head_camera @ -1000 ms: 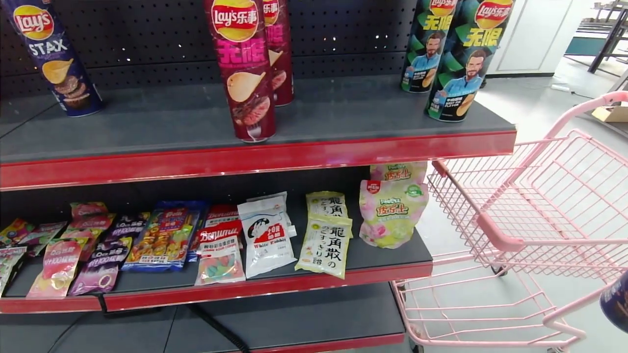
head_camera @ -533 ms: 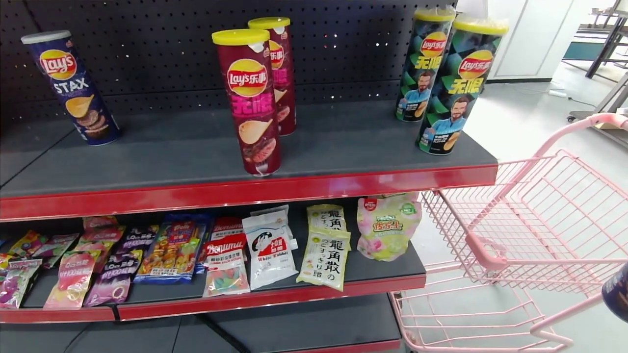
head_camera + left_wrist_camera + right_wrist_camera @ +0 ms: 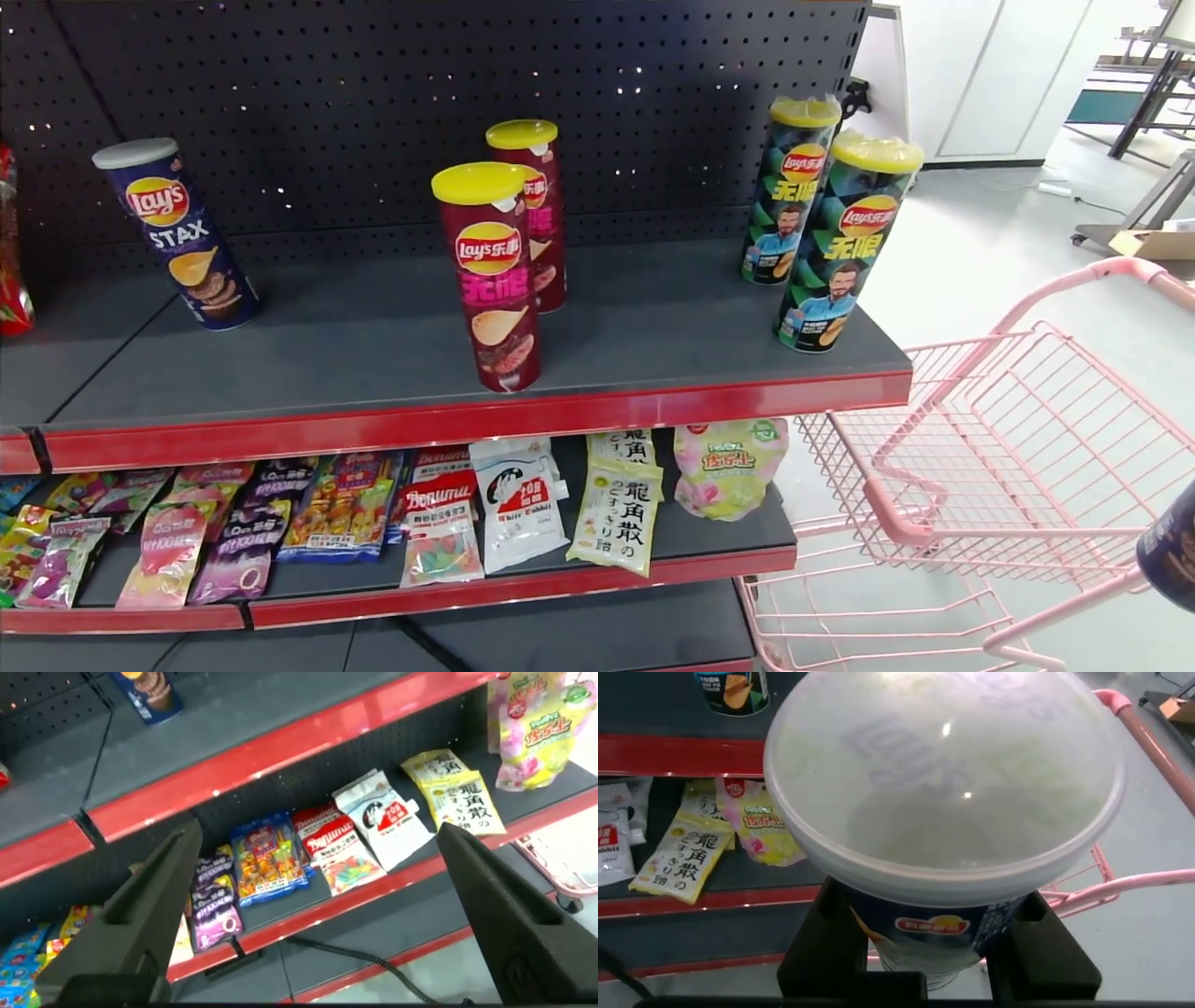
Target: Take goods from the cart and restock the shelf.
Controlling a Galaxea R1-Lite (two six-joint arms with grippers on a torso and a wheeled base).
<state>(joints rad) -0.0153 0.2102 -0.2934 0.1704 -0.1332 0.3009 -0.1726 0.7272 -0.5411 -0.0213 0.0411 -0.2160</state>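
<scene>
The right gripper is clamped on a dark blue chip can. Its black fingers press the can's body from both sides, just under the translucent lid. The can stands upright in the grip, with the lid facing the wrist camera. In the head view it is close beside the outer frame of the pink cart and well apart from the upper shelf. Beyond the held can are two green cans at the shelf's near end, then two maroon cans. A matching blue can stands farthest away, toward the robot's left. The left gripper is spread wide with nothing between its fingers. It hangs in front of the lower shelf, where flat snack bags lie well past its fingertips.
</scene>
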